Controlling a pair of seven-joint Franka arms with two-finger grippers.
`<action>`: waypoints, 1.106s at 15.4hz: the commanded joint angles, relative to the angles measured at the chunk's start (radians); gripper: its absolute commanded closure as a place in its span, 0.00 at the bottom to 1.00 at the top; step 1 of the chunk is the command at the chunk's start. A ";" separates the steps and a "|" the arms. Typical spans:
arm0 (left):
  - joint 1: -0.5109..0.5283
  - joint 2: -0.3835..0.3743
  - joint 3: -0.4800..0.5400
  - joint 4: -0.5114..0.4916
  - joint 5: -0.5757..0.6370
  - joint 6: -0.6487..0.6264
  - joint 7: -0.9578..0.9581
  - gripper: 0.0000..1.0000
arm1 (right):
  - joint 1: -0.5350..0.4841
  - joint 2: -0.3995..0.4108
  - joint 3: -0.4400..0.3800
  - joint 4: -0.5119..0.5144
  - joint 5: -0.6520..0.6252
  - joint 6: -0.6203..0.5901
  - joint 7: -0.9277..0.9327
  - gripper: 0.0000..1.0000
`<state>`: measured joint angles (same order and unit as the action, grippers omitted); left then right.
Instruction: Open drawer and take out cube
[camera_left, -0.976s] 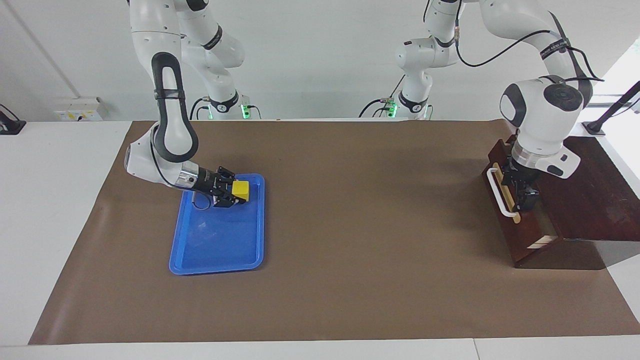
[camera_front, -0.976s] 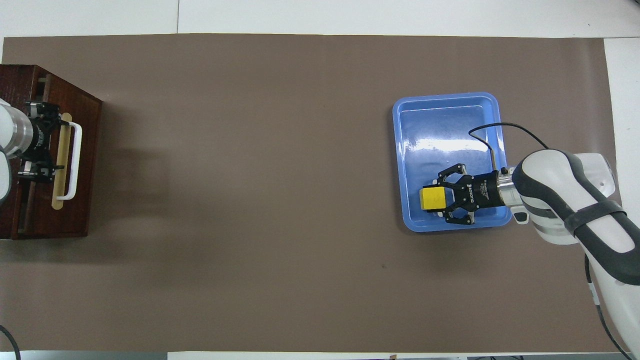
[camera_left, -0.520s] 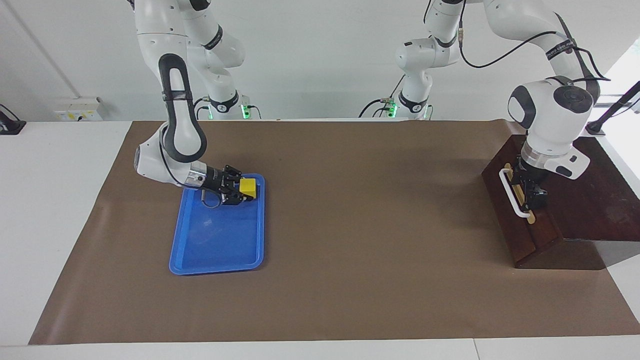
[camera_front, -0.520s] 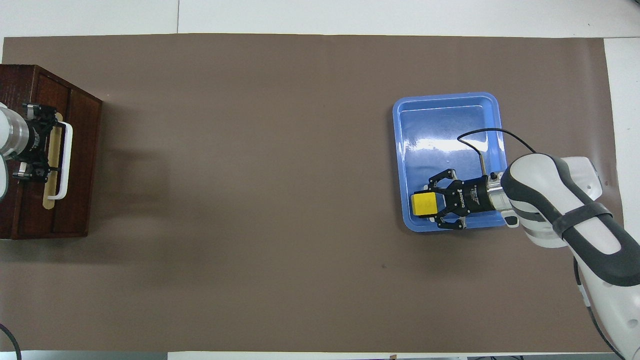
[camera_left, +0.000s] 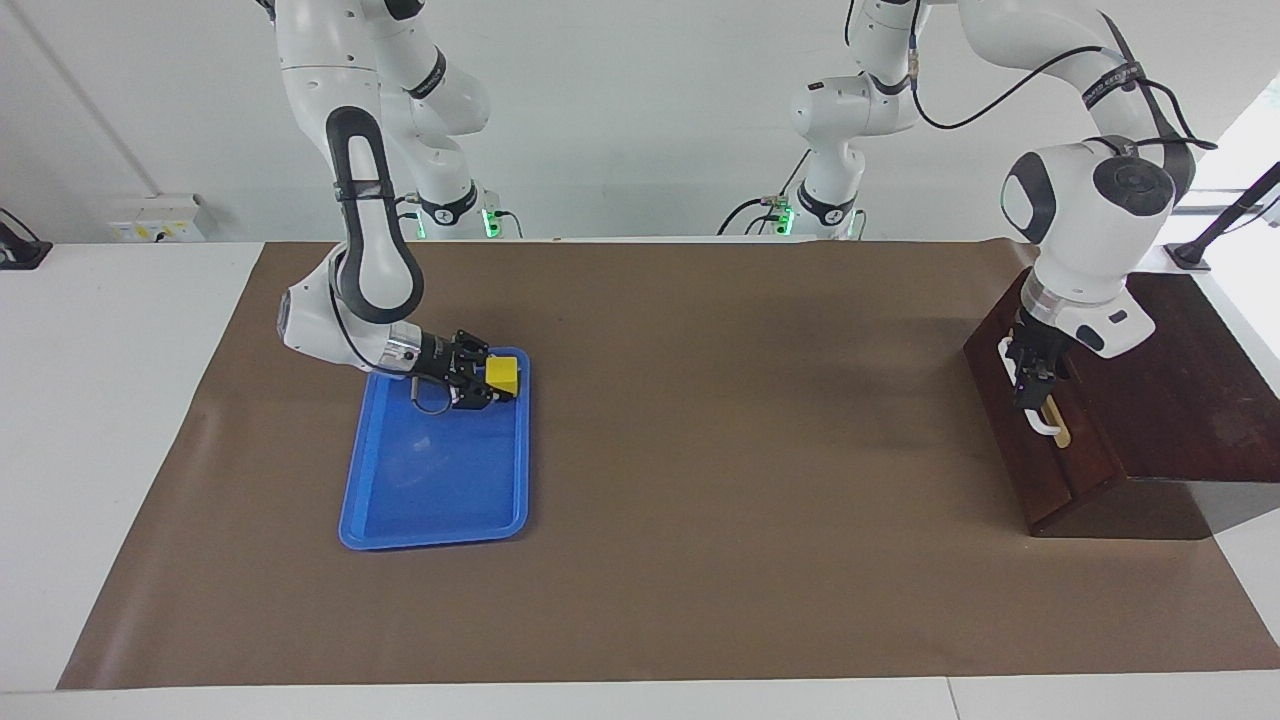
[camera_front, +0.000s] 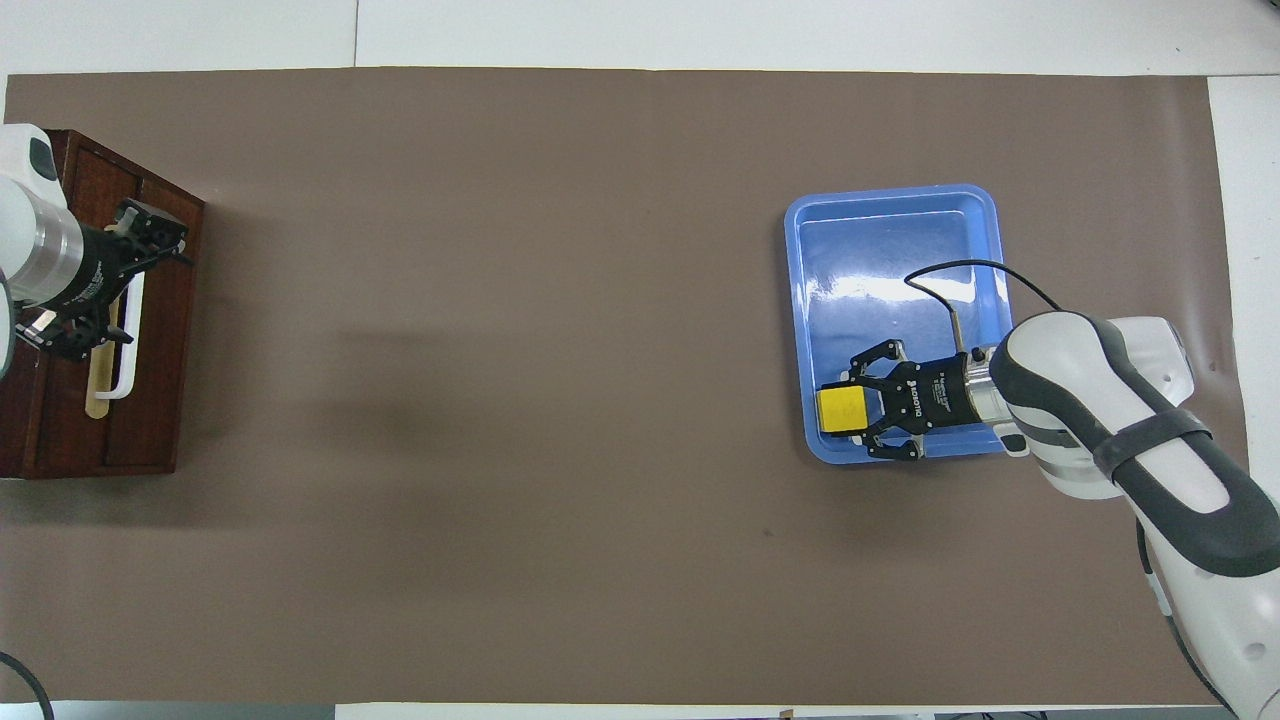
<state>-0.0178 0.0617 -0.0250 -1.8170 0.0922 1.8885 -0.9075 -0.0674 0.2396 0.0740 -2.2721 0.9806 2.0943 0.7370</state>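
**Cube held over the tray; drawer shut at the left arm's end**

The cube (camera_left: 503, 373) (camera_front: 841, 410), a small bright yellow block, is gripped between the fingers of the right end effector (camera_left: 487, 380) (camera_front: 858, 414). It is carried low over the corner of the blue tray (camera_left: 400, 520) (camera_front: 890, 210) that lies nearest the robots and toward the middle of the worktop (camera_left: 700, 420) (camera_front: 500, 400); whether it touches the tray floor cannot be told. The tray is set on the brown mat toward the right arm's end of the worktop, with its long sides running from the robots' edge toward the edge away from them. The right arm is brought in at a slant over the tray's robot-side rim, and a black cable is looped above the tray.

The drawer (camera_left: 1010, 420) (camera_front: 160, 330) is seen shut, its dark reddish front flush with the dark wooden box (camera_left: 1170, 400) at the left arm's end of the worktop. A white bar handle (camera_left: 1040, 425) (camera_front: 130, 335) on a tan strip is carried on that front. The left end effector (camera_left: 1030, 372) (camera_front: 115, 275) is held over the middle of the handle and the part away from the robots, with its fingers spread apart and nothing between them; whether the handle is touched cannot be told.
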 joint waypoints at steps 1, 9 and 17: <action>-0.040 -0.042 0.011 0.063 -0.060 -0.167 0.235 0.00 | -0.005 -0.013 0.003 -0.027 0.018 0.030 -0.036 0.74; 0.033 -0.053 -0.073 0.120 -0.089 -0.348 0.691 0.00 | -0.006 -0.013 0.003 -0.020 0.018 0.030 -0.028 0.00; 0.018 -0.118 -0.070 0.093 -0.094 -0.370 0.860 0.00 | -0.011 0.000 0.001 0.086 0.000 -0.043 0.056 0.00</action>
<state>-0.0042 -0.0422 -0.0975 -1.7080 0.0127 1.5284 -0.1060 -0.0682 0.2395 0.0716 -2.2285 0.9835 2.0945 0.7494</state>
